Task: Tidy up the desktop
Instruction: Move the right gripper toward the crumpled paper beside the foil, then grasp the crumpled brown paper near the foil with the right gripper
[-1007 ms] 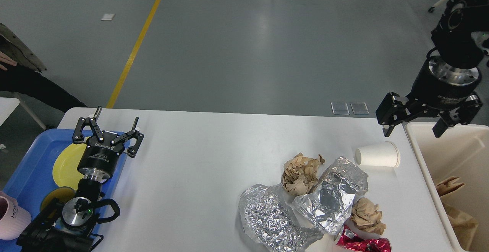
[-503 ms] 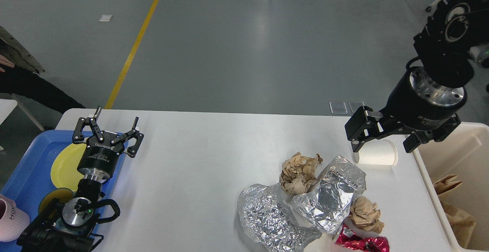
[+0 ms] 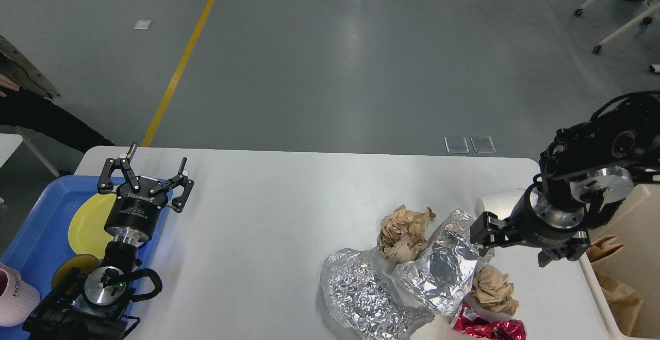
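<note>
Items on view, listed left to right.

Pink mug (image 3: pixel 15 293) with dark lettering: at the 8 o'clock edge of the view, on the blue plastic tray (image 3: pixel 36 226).

Blue plastic tray: at 8 o'clock, lying against the left end of the table; holds a yellow round plate (image 3: pixel 87 221) and a smaller dark-rimmed yellow dish (image 3: pixel 69 268).

Left claw (image 3: pixel 147 172): black, two-fingered, over the tray's right edge at 9 o'clock, fingers spread wide and pointing toward 12 o'clock, nothing between them.

Large white rectangular table (image 3: pixel 268 216) with rounded corners and a matte top: fills the lower middle of the view, from the tray at 9 o'clock to the bin at 3 o'clock; its left and centre are bare.

Crumpled silver foil bags (image 3: pixel 392 283), two: at 5 o'clock, touching each other.

Crumpled brown paper wad (image 3: pixel 402 229): just beyond the foil, touching it.

Second brown paper wad (image 3: pixel 492 288): at the foil's right, beside a red shiny wrapper (image 3: pixel 487 327) at the bottom edge.

White paper cup (image 3: pixel 497 203): on its side at 3 o'clock, partly hidden behind the right arm.

Right claw (image 3: pixel 513 242): black, well above the table at 4 o'clock, fingers apart, one in front of the foil bag's right edge; whether it grips anything I cannot tell.

Cream-white bin (image 3: pixel 593 273): at the table's right end, brown paper bags (image 3: pixel 616 283) inside.
</note>
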